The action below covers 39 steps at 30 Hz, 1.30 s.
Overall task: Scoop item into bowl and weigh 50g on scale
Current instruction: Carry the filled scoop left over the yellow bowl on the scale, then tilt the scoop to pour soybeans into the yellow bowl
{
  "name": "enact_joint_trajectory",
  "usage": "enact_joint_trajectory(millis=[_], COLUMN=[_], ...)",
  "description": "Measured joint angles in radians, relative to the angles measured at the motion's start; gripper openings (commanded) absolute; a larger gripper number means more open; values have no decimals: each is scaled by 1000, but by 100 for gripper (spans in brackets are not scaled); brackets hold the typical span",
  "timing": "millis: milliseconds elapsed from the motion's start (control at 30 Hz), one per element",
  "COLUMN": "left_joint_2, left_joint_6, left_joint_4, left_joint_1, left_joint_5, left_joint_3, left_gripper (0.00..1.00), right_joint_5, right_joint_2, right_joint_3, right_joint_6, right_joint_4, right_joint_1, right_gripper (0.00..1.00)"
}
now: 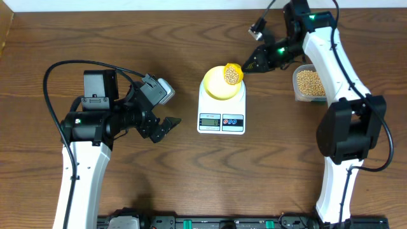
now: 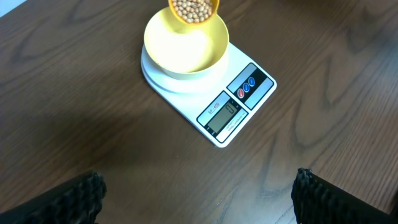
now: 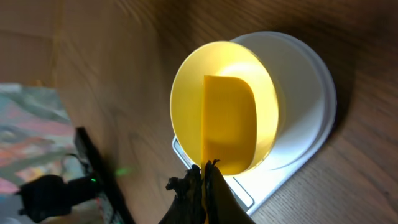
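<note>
Hovering over the table [image 1: 159,178] at left, our left gripper [image 1: 164,125] holds its fingers wide apart. At centre, the bowl [image 1: 216,91] sits on the scale [image 1: 221,122]. Above its rim, our right gripper [image 1: 249,65] is clamped on a yellow scoop [image 3: 229,118] heaped with beans [image 1: 233,76]. More beans fill the tub [image 1: 295,89] at right.

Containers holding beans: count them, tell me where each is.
2: the yellow scoop, held by the right gripper above the bowl, and the clear tub right of the scale.
</note>
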Motion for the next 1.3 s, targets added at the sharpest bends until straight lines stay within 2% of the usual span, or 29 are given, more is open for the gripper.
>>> enact_joint_trajectory(millis=[267, 1300], left_joint_2=[0, 0], left_joint_6=[0, 0], left_joint_4=[0, 0], left_joint_1=[0, 0], left_joint_5=[0, 0], left_joint_3=[0, 0], left_gripper=[98, 98], right_joint_5=[89, 249], right_joint_2=[0, 0], right_joint_3=[86, 129], right_joint_6=[-51, -324], right_joint_4=[-36, -27], right_joint_1=[36, 111], right_gripper=[1, 1])
